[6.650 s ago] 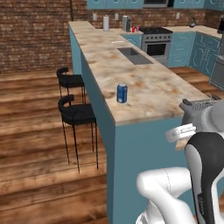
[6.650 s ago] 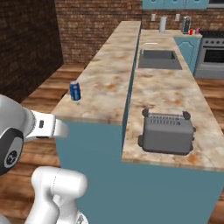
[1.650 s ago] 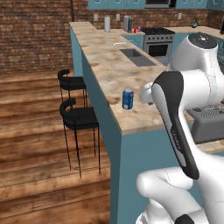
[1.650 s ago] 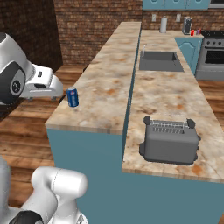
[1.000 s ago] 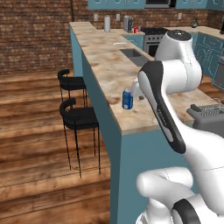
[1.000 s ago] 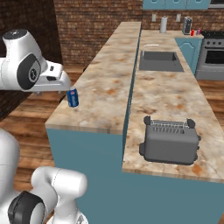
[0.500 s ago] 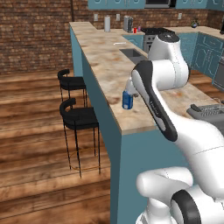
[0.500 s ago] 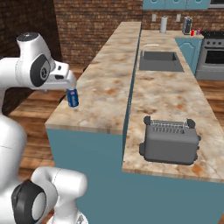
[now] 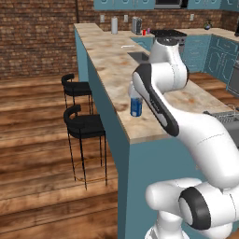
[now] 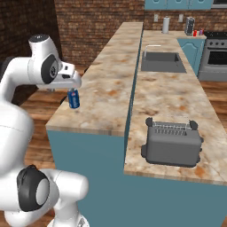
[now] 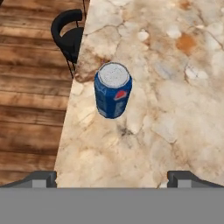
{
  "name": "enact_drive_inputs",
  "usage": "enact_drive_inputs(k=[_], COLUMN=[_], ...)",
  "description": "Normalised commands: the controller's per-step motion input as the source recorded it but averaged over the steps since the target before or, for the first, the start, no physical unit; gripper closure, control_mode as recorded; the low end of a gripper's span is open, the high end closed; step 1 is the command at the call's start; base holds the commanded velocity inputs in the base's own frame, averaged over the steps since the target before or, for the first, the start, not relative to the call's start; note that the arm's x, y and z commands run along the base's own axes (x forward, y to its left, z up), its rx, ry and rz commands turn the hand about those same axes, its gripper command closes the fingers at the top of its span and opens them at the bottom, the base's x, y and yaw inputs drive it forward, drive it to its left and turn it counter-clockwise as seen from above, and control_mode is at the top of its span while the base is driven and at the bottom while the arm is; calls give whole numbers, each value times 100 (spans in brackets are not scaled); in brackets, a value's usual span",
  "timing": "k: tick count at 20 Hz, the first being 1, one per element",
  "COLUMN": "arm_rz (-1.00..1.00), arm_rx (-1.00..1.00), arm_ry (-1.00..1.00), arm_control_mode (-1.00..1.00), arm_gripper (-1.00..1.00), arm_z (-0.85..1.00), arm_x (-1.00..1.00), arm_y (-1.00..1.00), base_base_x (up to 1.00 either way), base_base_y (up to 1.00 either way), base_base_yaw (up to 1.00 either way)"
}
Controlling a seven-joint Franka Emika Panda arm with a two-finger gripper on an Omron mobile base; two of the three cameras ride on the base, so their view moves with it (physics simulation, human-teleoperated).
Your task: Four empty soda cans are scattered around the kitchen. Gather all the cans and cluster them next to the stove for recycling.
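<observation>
Blue soda can (image 11: 113, 91): stands upright on the marbled island counter (image 9: 112, 56), close to its near left edge, silver top up, a red-and-white mark on its side. From the left base view it (image 9: 136, 105) sits just short of the counter's near end; from the right base view it (image 10: 73, 99) stands near the corner above the teal side panel.

My gripper (image 11: 112, 177): I hang above the can, looking down on it, jaws spread wide apart, one dark fingertip (image 11: 42, 177) at each lower corner of the hand view. Nothing sits between them; the can lies clear ahead of the tips, not touched.

My arm: it arches from the base over the counter's near end, the white wrist (image 10: 66, 76) directly over the can.

Bar stools: two black stools (image 9: 84, 125) stand on the wood floor to the left of the island, one (image 11: 70, 33) just off the counter edge near the can.

Toaster (image 10: 172, 142): grey, on the lower counter to the right of the can, well apart from it.

Sink (image 10: 162, 62): set into the lower counter, farther along.

Stove (image 10: 214, 54): steel range at the far right, black cooktop, well away from the can.

Far counter: a tall pale paper-towel roll (image 10: 166, 25) and a small red can (image 10: 194, 32) stand near the back brick wall.
</observation>
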Motion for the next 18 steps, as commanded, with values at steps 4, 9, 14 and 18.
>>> enact_drive_inputs(k=[4,9,14,18], arm_rz=[0,0,0,0], arm_rx=[0,0,0,0], arm_ry=[3,3,7,7], arm_control_mode=[-100,-100,-100,-100], arm_gripper=[-100,-100,-100,-100], arm_z=[-12,-12,-14,-13], arm_x=[45,43,43,41], arm_y=[5,4,1,1], base_base_x=[0,0,0,0], base_base_y=[0,0,0,0], base_base_yaw=[0,0,0,0])
